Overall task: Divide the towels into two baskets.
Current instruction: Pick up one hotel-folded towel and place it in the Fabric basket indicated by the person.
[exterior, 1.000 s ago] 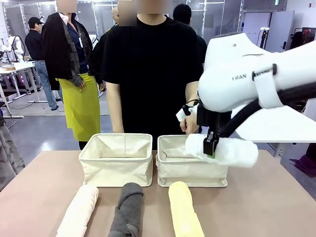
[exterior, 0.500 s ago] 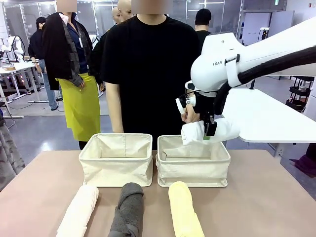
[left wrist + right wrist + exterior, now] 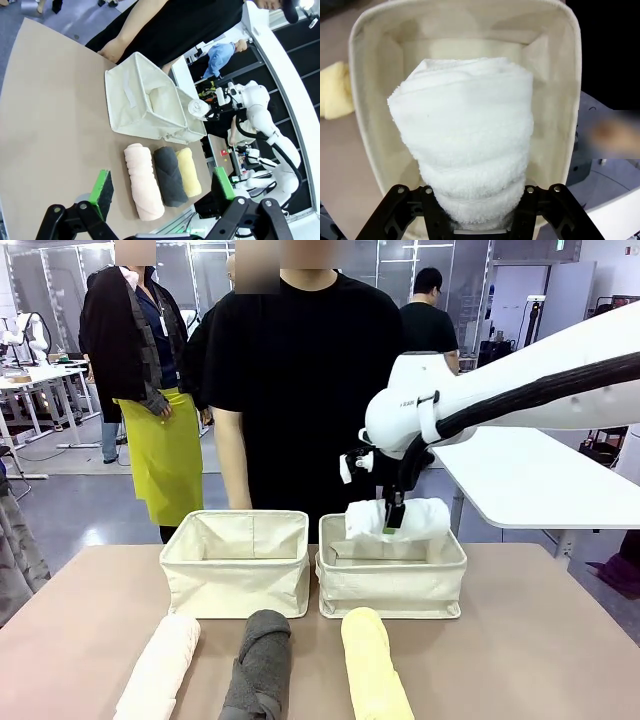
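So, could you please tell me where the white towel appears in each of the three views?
Front view: white towel right of centre, held by the right gripper over the right basket.
Left wrist view: small, right of centre, above that basket.
Right wrist view: centre, basket behind it.
Shared landmark: the right basket.

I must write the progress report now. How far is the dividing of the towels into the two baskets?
Done: nothing yet; the left basket and the right basket look empty. In hand: the right gripper holds the white towel over the right basket. Left: dropping it in, then the pink towel, grey towel and yellow towel, lying on the table.
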Motion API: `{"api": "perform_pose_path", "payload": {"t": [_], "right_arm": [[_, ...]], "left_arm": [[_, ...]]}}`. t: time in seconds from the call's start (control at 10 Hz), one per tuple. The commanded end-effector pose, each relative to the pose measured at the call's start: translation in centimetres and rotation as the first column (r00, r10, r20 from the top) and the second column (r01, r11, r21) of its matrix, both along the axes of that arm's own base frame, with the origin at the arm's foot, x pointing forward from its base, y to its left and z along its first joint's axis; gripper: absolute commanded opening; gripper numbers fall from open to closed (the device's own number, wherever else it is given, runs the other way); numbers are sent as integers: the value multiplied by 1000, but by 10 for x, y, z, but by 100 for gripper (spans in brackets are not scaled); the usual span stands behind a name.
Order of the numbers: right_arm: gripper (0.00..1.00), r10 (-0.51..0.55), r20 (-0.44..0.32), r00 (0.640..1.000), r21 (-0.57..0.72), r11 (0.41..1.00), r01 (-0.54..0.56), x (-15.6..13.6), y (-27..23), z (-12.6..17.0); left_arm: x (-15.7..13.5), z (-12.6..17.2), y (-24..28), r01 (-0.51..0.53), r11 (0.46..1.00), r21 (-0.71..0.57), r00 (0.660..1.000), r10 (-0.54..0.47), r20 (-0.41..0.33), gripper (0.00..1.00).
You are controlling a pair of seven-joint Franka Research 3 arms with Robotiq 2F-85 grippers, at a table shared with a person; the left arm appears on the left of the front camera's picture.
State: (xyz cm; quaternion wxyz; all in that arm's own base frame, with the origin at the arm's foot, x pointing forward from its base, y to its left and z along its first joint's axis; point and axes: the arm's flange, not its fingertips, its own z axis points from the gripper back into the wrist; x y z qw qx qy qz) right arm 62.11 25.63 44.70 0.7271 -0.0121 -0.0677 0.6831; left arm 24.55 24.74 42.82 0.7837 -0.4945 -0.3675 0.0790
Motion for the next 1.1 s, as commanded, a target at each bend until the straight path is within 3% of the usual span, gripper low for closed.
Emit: {"api": "perform_pose_path", "payload": {"t": [0.0,0.4,0.9,1.0], "right_arm": [[39,-10,-3,1000,-7,1000,10,14,19,-6],[39,-16,-20,1000,-27,1000,16,36,32,-30],[99,-11,-24,1000,-46,999,9,34,32,-29],[100,-8,-24,1000,-47,999,6,33,32,-29]], "left_arm": [[-1,0,2,1,1000,-13,1000,-1,26,100],[-1,0,2,1,1000,-13,1000,-1,26,100],[-1,0,2,1,1000,-13,1000,-1,26,100],[-1,0,2,1,1000,-13,1000,-1,26,100]]}}
